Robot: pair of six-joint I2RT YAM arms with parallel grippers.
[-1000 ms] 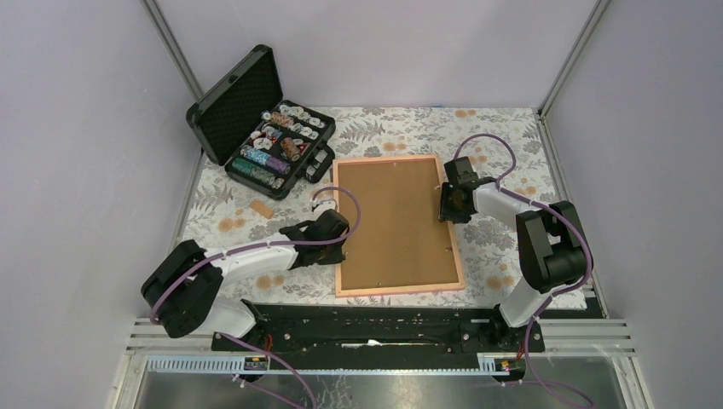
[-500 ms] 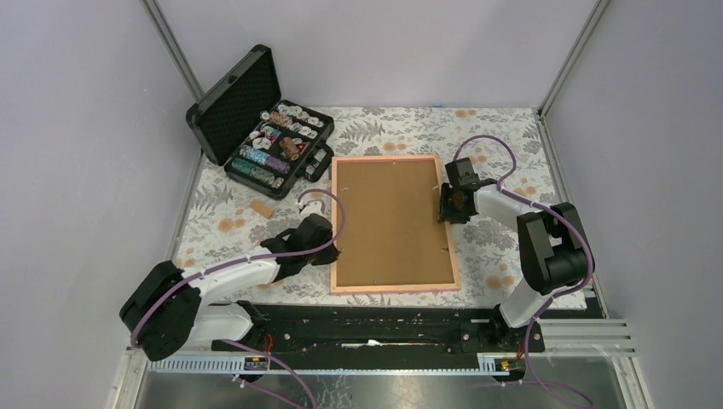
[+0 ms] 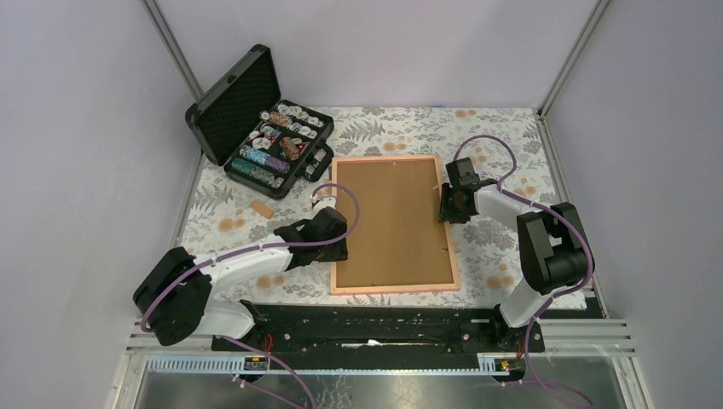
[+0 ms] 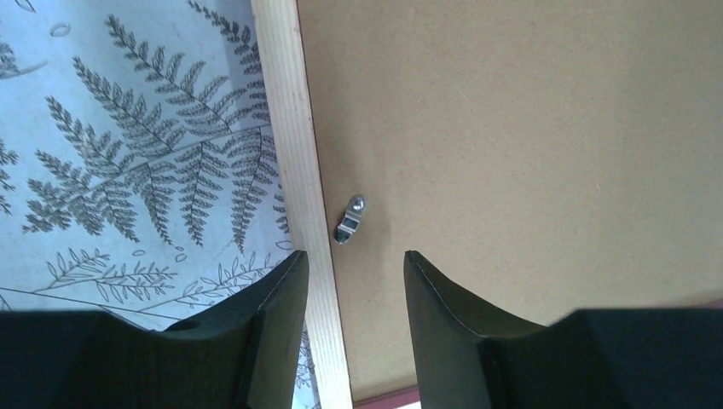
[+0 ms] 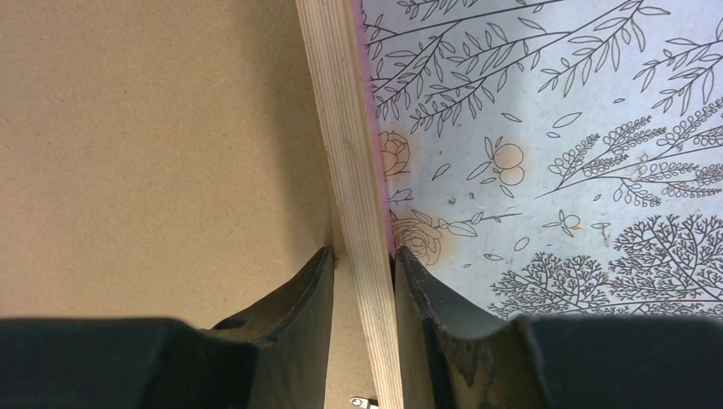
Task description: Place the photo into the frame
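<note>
The frame (image 3: 393,289) lies face down on the flowered cloth, its pinkish wooden border round a brown backing board (image 3: 392,217). The photo is hidden. My left gripper (image 3: 341,248) is open at the frame's left border; in the left wrist view (image 4: 354,273) its jaws straddle the border (image 4: 290,128), just short of a small metal clip (image 4: 350,220). My right gripper (image 3: 445,203) is at the right border; in the right wrist view (image 5: 365,264) its jaws are closed on the wooden border (image 5: 341,111), one on the board side, one outside.
An open black foam-lined case (image 3: 235,98) with poker chips stands at the back left. A small orange block (image 3: 263,209) lies on the cloth left of the frame. Enclosure walls and posts stand on both sides and behind.
My left arm drew back from the frame, then returned to its left border. The frame's near end swung slightly left, so it lies straighter. The right gripper stayed on the right border.
</note>
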